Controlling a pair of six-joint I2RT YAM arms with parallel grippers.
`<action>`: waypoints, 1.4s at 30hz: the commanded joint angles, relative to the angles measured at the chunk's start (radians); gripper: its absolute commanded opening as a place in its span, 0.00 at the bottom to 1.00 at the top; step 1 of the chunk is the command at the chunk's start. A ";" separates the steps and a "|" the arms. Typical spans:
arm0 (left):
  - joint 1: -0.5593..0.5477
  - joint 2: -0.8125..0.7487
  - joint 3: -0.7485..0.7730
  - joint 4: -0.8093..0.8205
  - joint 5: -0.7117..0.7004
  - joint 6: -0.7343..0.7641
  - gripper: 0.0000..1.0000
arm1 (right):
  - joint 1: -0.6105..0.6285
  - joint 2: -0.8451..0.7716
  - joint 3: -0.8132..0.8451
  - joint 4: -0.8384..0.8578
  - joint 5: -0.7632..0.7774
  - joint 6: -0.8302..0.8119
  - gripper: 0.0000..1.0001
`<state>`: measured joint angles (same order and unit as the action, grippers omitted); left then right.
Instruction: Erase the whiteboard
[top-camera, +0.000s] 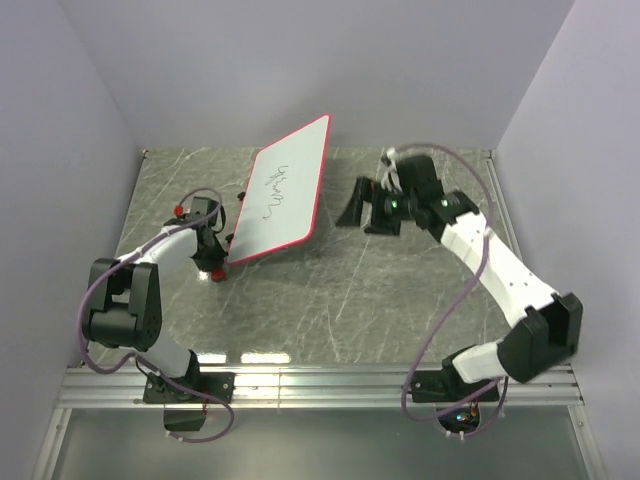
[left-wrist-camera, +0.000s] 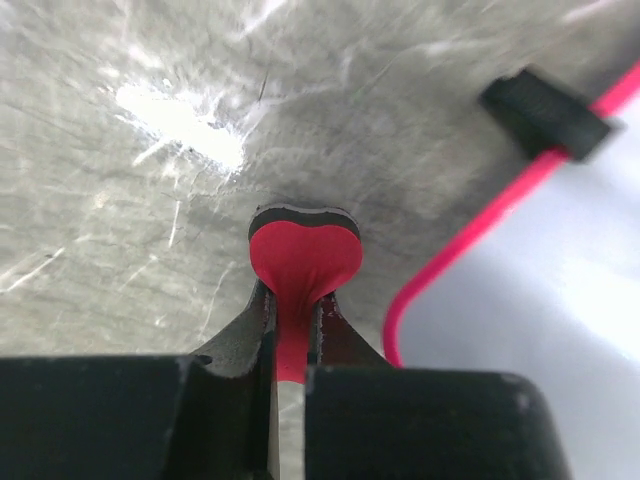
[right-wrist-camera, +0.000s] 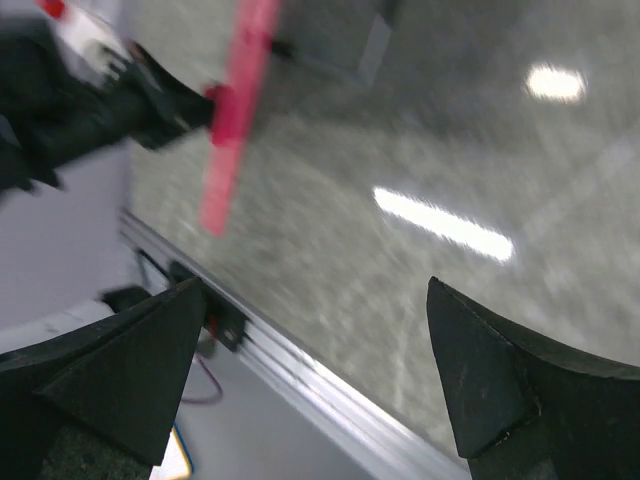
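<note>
The whiteboard (top-camera: 288, 190), white with a thin red rim and dark scribbles near its middle, lies aslant at the back middle of the table. My left gripper (top-camera: 214, 260) sits at its near-left corner, shut on a small red eraser (top-camera: 216, 272). In the left wrist view the eraser (left-wrist-camera: 303, 255) is squeezed between the fingers of the left gripper (left-wrist-camera: 293, 300), just left of the whiteboard's rounded corner (left-wrist-camera: 540, 310). My right gripper (top-camera: 356, 205) is open and empty, right of the board. In the right wrist view it (right-wrist-camera: 315, 290) faces the board's red edge (right-wrist-camera: 235, 110).
A black foot (left-wrist-camera: 545, 108) sticks out under the board's rim. The grey marble-patterned table (top-camera: 330, 300) is walled at the back and both sides. An aluminium rail (top-camera: 320, 385) runs along the near edge by the arm bases.
</note>
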<state>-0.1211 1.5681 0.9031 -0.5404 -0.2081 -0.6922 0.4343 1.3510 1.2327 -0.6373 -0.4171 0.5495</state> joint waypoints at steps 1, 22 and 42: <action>0.008 -0.092 0.104 -0.078 -0.027 0.010 0.00 | -0.005 0.106 0.223 0.030 -0.075 -0.016 0.98; -0.014 -0.002 0.582 -0.035 0.433 0.158 0.00 | 0.027 0.674 0.691 0.048 -0.080 0.135 0.73; -0.265 0.254 0.702 0.009 0.500 0.149 0.00 | 0.063 0.749 0.715 -0.016 -0.078 0.099 0.00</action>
<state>-0.3901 1.7767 1.6077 -0.5617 0.3149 -0.5190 0.4824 2.0846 1.9244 -0.5987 -0.5259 0.7639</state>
